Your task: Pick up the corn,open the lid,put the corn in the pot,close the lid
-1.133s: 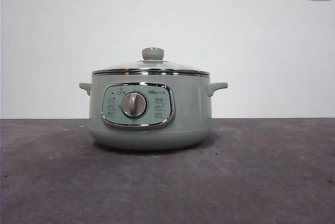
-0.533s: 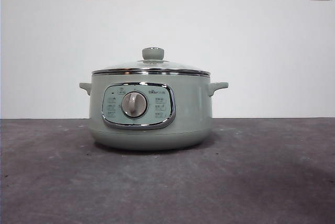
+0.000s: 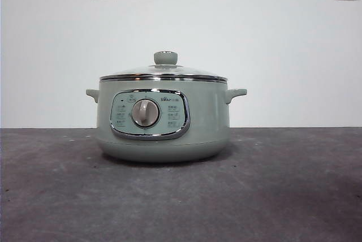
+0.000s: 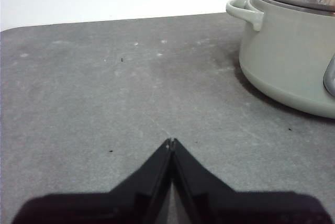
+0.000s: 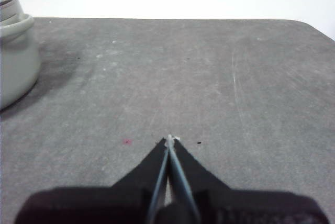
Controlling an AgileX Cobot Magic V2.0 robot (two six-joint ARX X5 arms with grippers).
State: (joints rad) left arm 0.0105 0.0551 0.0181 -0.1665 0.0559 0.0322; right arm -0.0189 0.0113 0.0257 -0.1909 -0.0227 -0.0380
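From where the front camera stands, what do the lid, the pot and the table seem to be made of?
The lid: clear glass dome, it seems, with a shiny metal rim and a matte green knob, likely plastic.
The pot: smooth sage-green body with a soft sheen, painted metal or plastic; its panel frame looks chromed.
The table: dull dark grey, mottled and scuffed, perhaps stone-look laminate.

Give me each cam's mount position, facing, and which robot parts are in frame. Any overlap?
Front: low, table height, level across the table at the pot and lid; no robot parts.
Left wrist: on the left arm, looking over its shut left end effector; pot at the frame's edge.
Right wrist: on the right arm, looking over its shut right end effector; sliver of pot.
Shared: all three show pot and table. No corn in any.
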